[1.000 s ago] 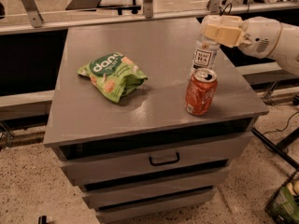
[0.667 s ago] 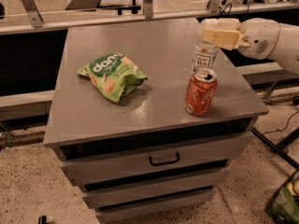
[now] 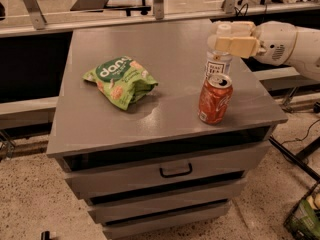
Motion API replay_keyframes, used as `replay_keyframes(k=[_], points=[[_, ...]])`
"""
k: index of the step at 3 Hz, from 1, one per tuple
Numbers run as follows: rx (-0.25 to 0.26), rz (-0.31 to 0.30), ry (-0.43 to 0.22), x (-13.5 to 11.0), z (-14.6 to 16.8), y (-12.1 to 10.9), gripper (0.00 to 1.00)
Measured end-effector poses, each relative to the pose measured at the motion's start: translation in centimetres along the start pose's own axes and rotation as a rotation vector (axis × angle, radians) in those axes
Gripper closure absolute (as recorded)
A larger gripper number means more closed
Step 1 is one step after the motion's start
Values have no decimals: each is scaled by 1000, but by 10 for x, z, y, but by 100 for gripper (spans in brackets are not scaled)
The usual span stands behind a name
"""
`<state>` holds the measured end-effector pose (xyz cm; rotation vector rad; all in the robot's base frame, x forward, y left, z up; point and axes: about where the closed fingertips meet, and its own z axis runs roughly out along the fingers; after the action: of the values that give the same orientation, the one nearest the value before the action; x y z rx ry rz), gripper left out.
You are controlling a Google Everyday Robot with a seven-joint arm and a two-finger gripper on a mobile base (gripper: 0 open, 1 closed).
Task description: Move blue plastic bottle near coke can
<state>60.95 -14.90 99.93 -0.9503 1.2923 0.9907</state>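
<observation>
Coke can [image 3: 215, 99] hides blue plastic bottle's [image 3: 218, 66] base; claw [image 3: 225, 38] covers its neck.

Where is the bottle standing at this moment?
In the camera view the bottle stands on the right of the table, just behind the can, with the pincer at its neck.

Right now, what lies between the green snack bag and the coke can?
Only bare grey tabletop, in the camera view. The blue plastic bottle stands just behind the coke can, with the gripper at its top.
</observation>
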Motion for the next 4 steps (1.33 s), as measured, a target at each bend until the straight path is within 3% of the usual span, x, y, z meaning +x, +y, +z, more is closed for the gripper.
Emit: replay_keyframes(k=[1, 2, 3, 4], points=[[-5, 0, 0, 0, 3, 1, 0], [15, -31, -4, -13, -3, -1, 0], [31, -79, 6, -41, -18, 0, 0], [50, -112, 53, -76, -56, 9, 0]])
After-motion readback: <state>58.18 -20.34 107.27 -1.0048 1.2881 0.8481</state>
